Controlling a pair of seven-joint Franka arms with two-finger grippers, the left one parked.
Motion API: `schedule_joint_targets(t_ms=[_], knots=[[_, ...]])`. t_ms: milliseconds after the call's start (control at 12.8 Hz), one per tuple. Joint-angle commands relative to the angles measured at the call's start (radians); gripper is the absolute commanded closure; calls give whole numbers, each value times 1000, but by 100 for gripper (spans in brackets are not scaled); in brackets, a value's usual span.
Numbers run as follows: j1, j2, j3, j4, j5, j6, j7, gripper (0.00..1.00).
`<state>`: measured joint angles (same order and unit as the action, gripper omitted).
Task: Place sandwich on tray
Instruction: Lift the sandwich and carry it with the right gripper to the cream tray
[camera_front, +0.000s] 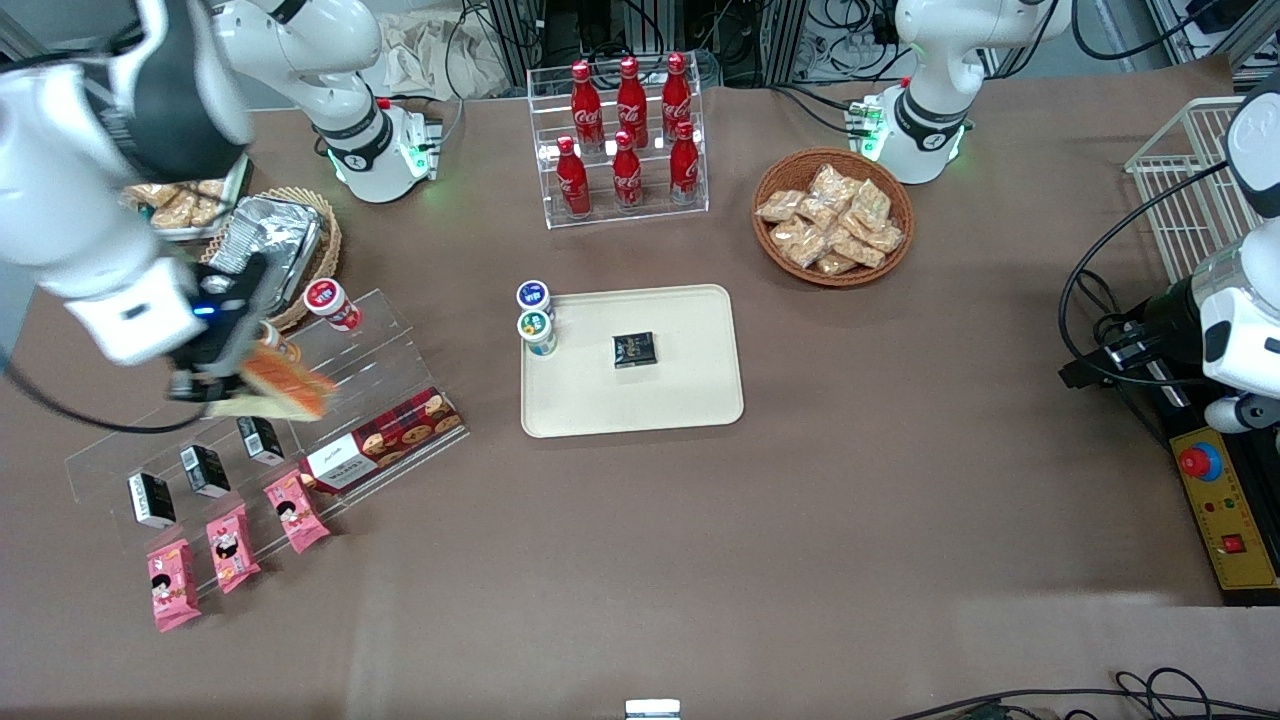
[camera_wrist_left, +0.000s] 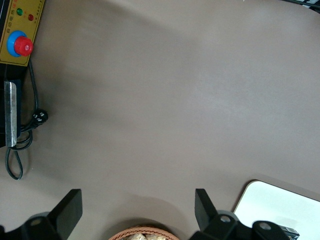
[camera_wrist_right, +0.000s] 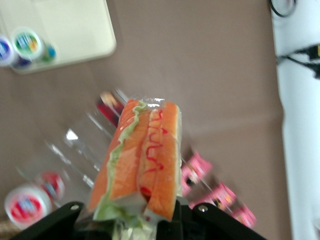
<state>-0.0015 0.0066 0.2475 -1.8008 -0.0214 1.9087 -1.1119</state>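
— Sandwich (camera_wrist_right: 140, 160) first: where did we have it?

— We had it pinched between the jaws of the gripper (camera_front: 225, 385), lifted above the clear stepped shelf (camera_front: 330, 370) at the working arm's end of the table. The wrist camera showed the wedge gripped at its base, orange filling and green edge facing the lens.

— So how far along did we judge ourselves?

— Pickup done, we thought; the carry and the set-down were left. The tray (camera_front: 690, 400) lay well apart from the sandwich, toward the middle of the table.

— Was the tray free?

— Partly. We saw a small black packet (camera_front: 633, 350) on it near the centre, and two capped cups (camera_front: 536, 318) standing at its corner nearest the working arm. The bare part nearer the front camera looked like the safest spot.

— Anything else around?

— A red-lidded cup (camera_front: 331, 303) and a biscuit box (camera_front: 385, 445) on the shelf beneath the gripper, pink snack packets (camera_front: 228, 545) nearer the camera, and the cola bottles (camera_front: 630, 130) well clear.
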Motion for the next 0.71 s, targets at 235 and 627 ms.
schedule_joint_targets(t_ms=[235,627], knots=[[253,240,95,38,-18,67,392,100],[428,496,90,40,-55,405,487,100]])
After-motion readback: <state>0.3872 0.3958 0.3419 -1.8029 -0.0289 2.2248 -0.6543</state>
